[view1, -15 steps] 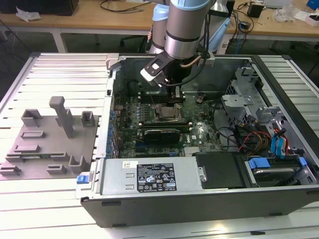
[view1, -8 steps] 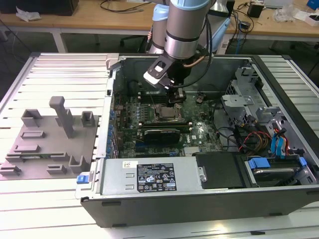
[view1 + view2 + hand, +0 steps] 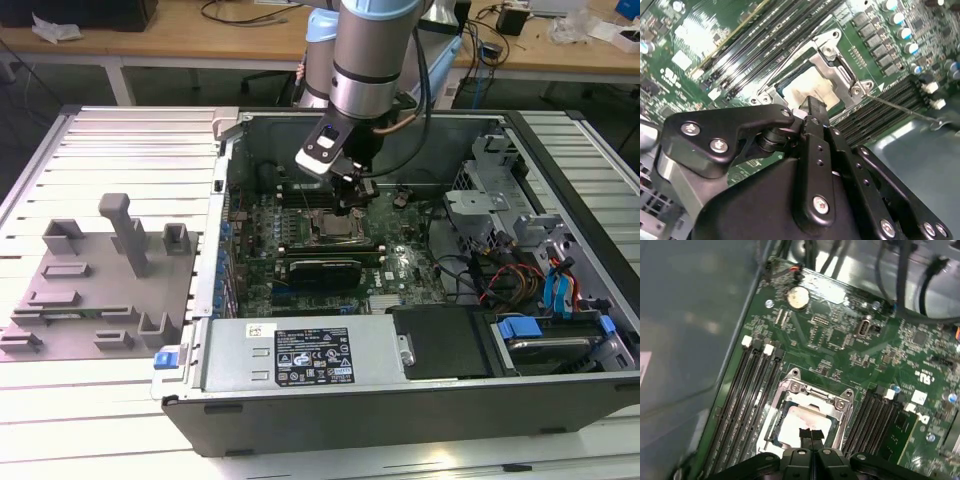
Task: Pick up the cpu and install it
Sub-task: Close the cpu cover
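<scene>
On the slatted bench stands an open computer case (image 3: 400, 410), with the robot arm (image 3: 372, 50) reaching down into it. The grey fixture plate (image 3: 70, 320) lies on the bench toward the exterior view's left, well apart from the work, and carries no chip that I can see.

Inside the case, the motherboard (image 3: 840, 340) is exposed. The gripper (image 3: 811, 434) hangs directly over the CPU socket (image 3: 812, 394). Its two black fingertips (image 3: 815, 106) are pressed together with nothing between them.

The cpu (image 3: 795, 422) lies flat inside the socket's metal frame, its pale shiny top visible in both wrist views just beyond the fingertips. I cannot tell whether the tips touch it.

Assessment: pick-up and placement appear done and the chip looks seated. The thin wire lever (image 3: 900, 109) runs out from the socket's corner, away from the frame, so I judge the clamp unlatched and the locking outstanding.
</scene>
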`<state>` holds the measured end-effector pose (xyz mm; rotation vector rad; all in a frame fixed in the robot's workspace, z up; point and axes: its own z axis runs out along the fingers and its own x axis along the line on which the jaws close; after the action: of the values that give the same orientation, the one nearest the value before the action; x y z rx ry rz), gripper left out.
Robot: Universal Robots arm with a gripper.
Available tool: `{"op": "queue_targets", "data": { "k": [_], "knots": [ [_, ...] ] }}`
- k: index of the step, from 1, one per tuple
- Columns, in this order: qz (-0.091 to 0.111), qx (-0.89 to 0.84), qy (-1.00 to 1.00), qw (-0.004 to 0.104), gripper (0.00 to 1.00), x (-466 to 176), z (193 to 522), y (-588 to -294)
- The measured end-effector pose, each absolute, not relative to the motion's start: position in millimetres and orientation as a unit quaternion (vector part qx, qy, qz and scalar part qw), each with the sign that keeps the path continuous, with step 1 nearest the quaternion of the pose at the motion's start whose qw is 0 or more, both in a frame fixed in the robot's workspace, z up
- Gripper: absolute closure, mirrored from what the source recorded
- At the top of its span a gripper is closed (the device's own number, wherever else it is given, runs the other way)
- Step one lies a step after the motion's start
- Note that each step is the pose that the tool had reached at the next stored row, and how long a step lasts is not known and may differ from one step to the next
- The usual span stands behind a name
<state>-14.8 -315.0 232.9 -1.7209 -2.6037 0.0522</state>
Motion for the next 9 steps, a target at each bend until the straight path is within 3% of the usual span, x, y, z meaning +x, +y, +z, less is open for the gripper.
{"op": "queue_targets", "data": {
  "k": [9],
  "knots": [
    [0.018, -0.426, -0.904, 0.008, 0.89, -14.8, 232.9, -315.0]
  ]
}}
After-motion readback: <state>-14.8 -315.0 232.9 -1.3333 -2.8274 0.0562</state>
